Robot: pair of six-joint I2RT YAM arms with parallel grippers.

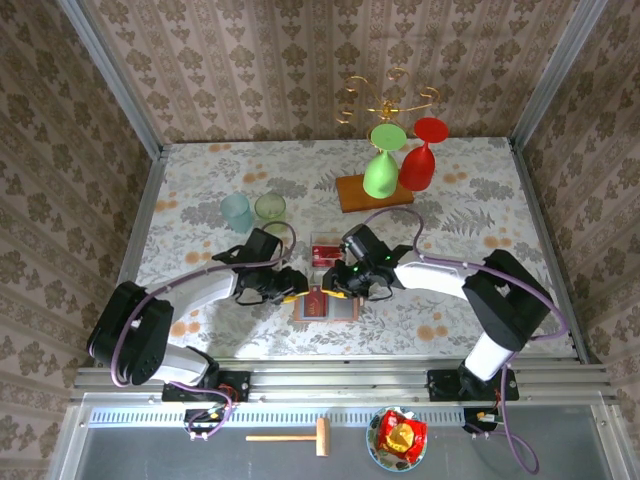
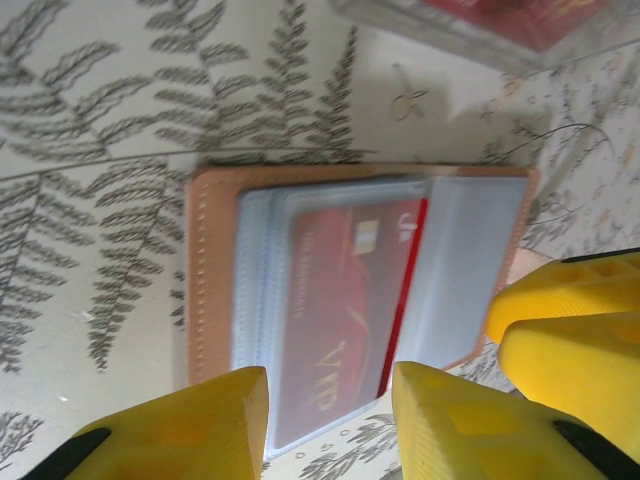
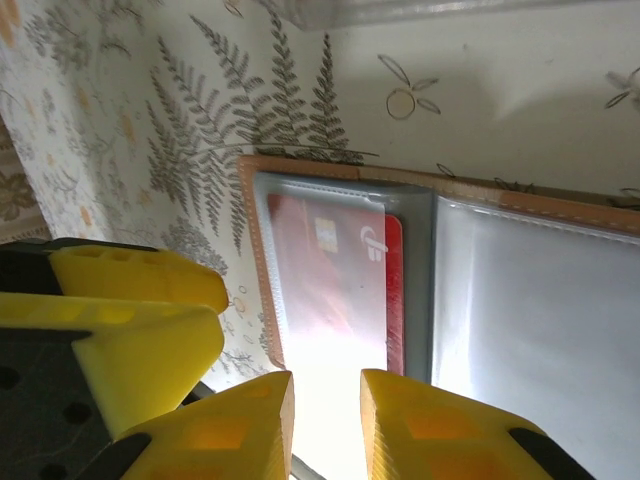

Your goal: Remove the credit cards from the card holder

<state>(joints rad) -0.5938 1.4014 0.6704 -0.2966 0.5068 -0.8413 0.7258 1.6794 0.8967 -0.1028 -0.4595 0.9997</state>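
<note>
In open card holder (image 2: 208, 280), red credit cards (image 2: 345, 300)

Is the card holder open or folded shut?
Open. The card holder lies spread flat, both inner halves facing up, a red card tucked in one.

Red credit cards (image 2: 340, 300), tan card holder (image 2: 210, 280)

The card holder (image 1: 335, 308) lies opened flat on the worktop (image 1: 450, 210) close in front of me, with brown stitched leather framing blue-grey clear sleeves. A red credit card (image 2: 345, 300) with a chip and gold "VIP" lettering sits tucked inside one sleeve, not yet out. Just beyond the holder lie more red cards (image 1: 325, 253).
</note>
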